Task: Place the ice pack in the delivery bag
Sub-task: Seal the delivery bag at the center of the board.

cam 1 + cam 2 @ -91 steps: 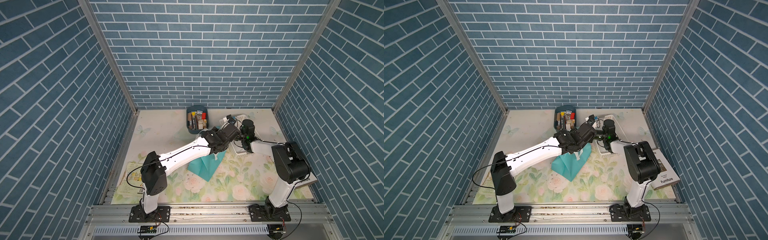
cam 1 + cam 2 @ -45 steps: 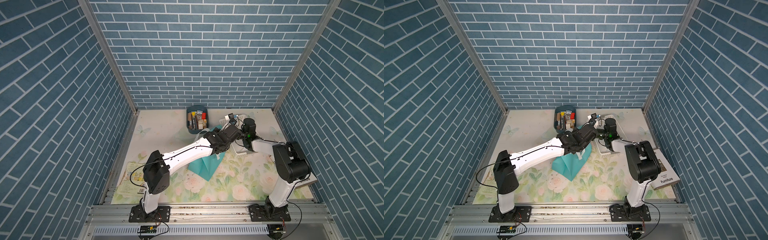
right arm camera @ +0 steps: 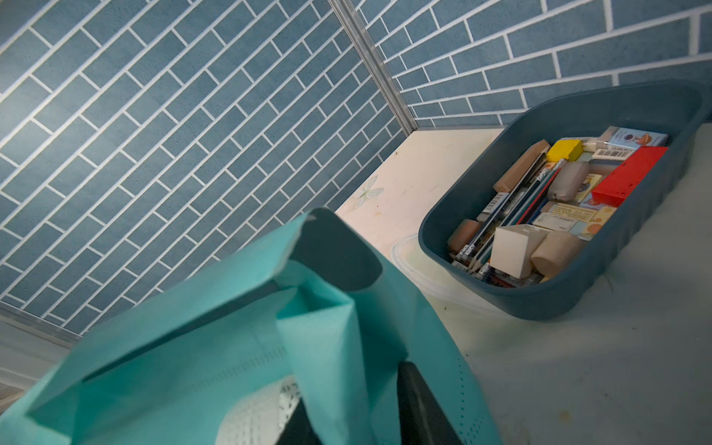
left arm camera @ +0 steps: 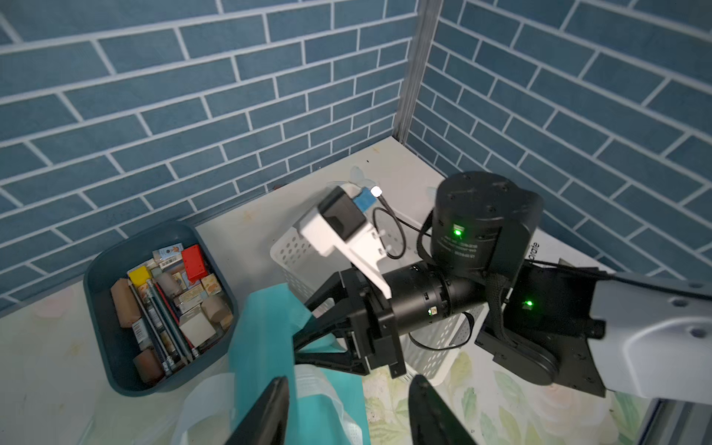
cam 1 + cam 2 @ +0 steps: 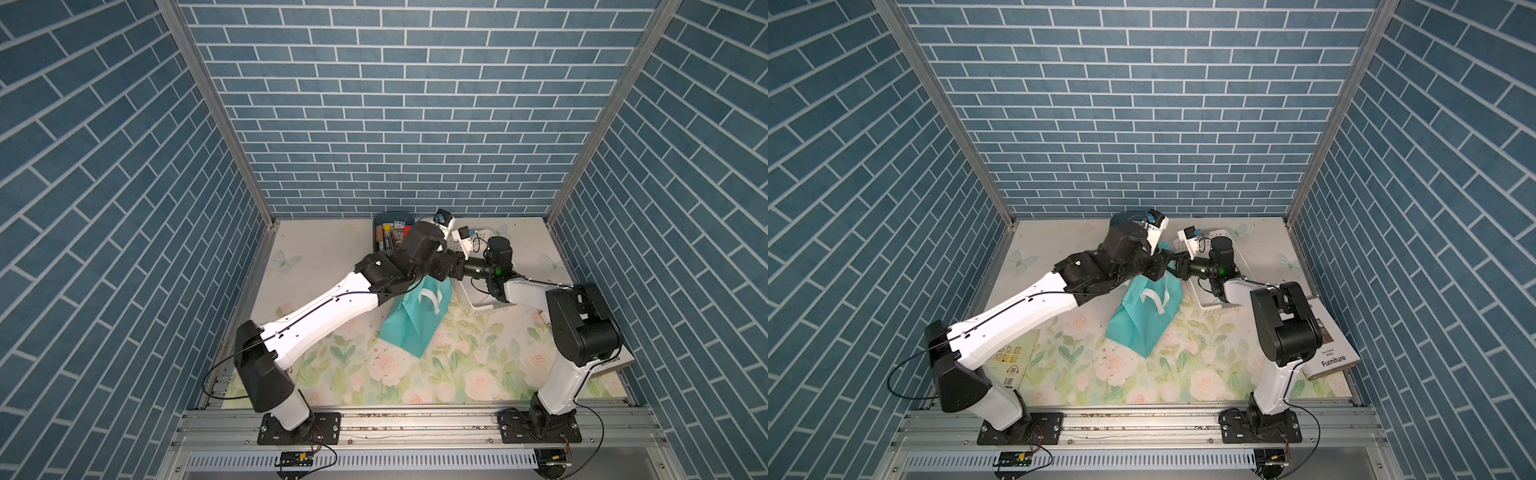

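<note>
The teal delivery bag [image 5: 409, 328] [image 5: 1138, 328] stands mid-table, its top leaning toward the back. My right gripper is at its rim, my left above it. In the left wrist view my left gripper [image 4: 348, 412] is open; one finger shows in front of the bag's [image 4: 262, 339] teal edge and white handle, the other is clear of it. My right gripper [image 4: 298, 348] reaches in level from the right. In the right wrist view my right gripper [image 3: 358, 420] is open, with a loose fold of the bag [image 3: 192, 346] between its parted fingers. The ice pack is out of view.
A dark blue bin [image 5: 392, 216] [image 4: 100, 277] [image 3: 578, 115] of small items stands at the back. A white perforated basket [image 5: 482, 307] [image 5: 1212, 309] [image 4: 293, 246] sits right of the bag, under the right arm. A book [image 5: 1333, 353] lies front right, a leaflet [image 5: 1013, 357] front left.
The left wrist has swung up, above the right gripper at the bag's top. Both grippers' jaws have parted.
</note>
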Available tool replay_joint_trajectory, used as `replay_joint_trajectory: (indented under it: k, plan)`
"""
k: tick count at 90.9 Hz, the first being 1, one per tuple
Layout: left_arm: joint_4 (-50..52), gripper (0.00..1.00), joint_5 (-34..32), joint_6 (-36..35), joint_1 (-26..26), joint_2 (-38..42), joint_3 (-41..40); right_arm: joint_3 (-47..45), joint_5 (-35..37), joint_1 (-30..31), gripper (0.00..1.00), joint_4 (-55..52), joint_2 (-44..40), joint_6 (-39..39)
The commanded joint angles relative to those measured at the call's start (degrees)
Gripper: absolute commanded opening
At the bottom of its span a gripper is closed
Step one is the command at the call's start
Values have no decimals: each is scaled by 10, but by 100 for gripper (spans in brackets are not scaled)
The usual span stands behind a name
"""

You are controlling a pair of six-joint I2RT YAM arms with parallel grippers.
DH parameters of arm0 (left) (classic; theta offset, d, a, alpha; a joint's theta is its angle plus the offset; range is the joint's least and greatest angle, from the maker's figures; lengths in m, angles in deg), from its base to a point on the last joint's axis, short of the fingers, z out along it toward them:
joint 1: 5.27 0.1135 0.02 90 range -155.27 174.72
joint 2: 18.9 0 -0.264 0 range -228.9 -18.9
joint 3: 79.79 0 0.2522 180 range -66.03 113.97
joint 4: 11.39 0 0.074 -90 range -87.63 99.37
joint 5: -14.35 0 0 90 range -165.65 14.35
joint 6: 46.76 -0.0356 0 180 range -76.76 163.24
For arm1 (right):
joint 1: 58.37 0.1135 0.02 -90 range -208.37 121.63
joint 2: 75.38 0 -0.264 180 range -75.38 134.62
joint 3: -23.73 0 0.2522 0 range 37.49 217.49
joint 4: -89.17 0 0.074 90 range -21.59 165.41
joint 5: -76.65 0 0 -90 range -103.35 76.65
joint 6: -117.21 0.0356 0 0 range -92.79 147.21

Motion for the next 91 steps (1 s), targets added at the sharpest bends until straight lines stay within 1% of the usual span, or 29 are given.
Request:
replay_joint_trajectory:
  k: [1,7,13,20,27,37,47,56,69,79,91]
  plan:
    - [-79,63,66,52,55,53,-80,3,20,-4,32,-25,-4,-21]
    - [-129,69,118,76,93,76,-130,4,18,-4,32,-25,-4,-21]
    - [-124,69,144,89,118,71,-143,6,19,-4,32,-27,-4,-21]
    - [-105,69,170,88,127,51,-143,6,18,-4,32,-27,-4,-21]
    - [-109,70,194,87,128,34,-149,6,19,-4,32,-28,-6,-21]
    - [-117,71,210,90,129,11,-152,3,21,-4,32,-28,-6,-20]
    - [-119,68,238,89,129,-5,-153,4,24,-4,32,-30,-6,-20]
    - [-118,62,244,88,129,-9,-160,8,30,-4,33,-32,-4,-17]
    - [-132,59,271,87,129,-10,-179,18,26,-4,33,-29,3,-9]
    - [-129,53,284,86,129,-22,-179,17,20,-4,33,-18,2,-1]
    - [-125,52,305,85,128,-34,-175,18,18,-3,33,-17,2,1]
